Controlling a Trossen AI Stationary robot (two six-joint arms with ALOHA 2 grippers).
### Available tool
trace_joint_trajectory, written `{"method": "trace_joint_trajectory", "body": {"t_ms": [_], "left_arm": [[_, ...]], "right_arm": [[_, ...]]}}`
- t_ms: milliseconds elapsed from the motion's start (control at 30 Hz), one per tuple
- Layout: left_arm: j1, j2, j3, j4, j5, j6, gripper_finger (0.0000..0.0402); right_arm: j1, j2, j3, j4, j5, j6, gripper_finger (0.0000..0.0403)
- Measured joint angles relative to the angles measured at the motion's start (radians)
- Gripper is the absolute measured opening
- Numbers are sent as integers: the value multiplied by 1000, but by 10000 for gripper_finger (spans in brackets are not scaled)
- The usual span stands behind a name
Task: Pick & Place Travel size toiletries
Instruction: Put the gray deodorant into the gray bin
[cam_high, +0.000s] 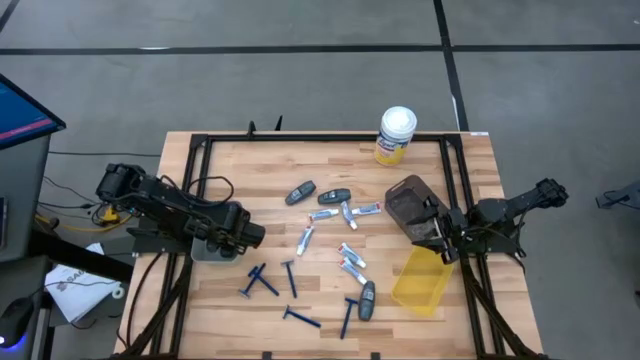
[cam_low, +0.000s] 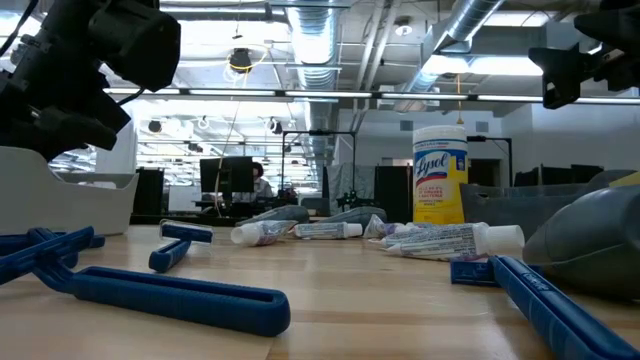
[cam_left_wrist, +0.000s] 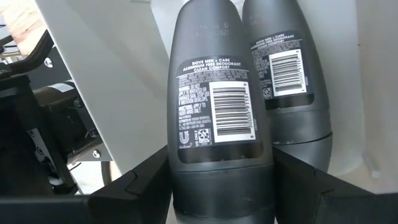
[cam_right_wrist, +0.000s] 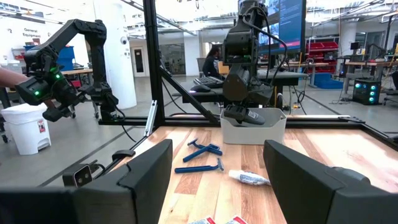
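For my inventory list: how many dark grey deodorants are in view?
5 deodorants: two mid-table, one near the front edge, one between the left gripper's jaws, one beside it in the white bin. More may be hidden.

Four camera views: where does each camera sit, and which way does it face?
High view: overhead, straight down; both arms show.
Low view: tabletop height, facing the room past razors; arms overhead.
Left wrist view: faces into the white bin; the left end effector grips a deodorant bottle.
Right wrist view: faces across the table; the open right end effector shows.
Shared: both wrist views show the bin.
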Motion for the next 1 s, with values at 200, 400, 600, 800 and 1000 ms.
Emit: {"method": "trace_joint_trajectory", "body": {"t_ms": [200,400,600,800,1000], "left_arm": [[0,0,1,34,-3,2,207],[0,0,2,43,-2,7,207],[0,0,1,-25,-5,-29,207],[0,0,1,-57,12,-48,207],[0,0,1,-51,14,-71,207]], "right_arm": [[0,0,0,0,0,0,244],[0,0,0,0,0,0,244],[0,0,0,0,0,0,244],[0,0,0,0,0,0,244],[0,0,0,0,0,0,244]]}}
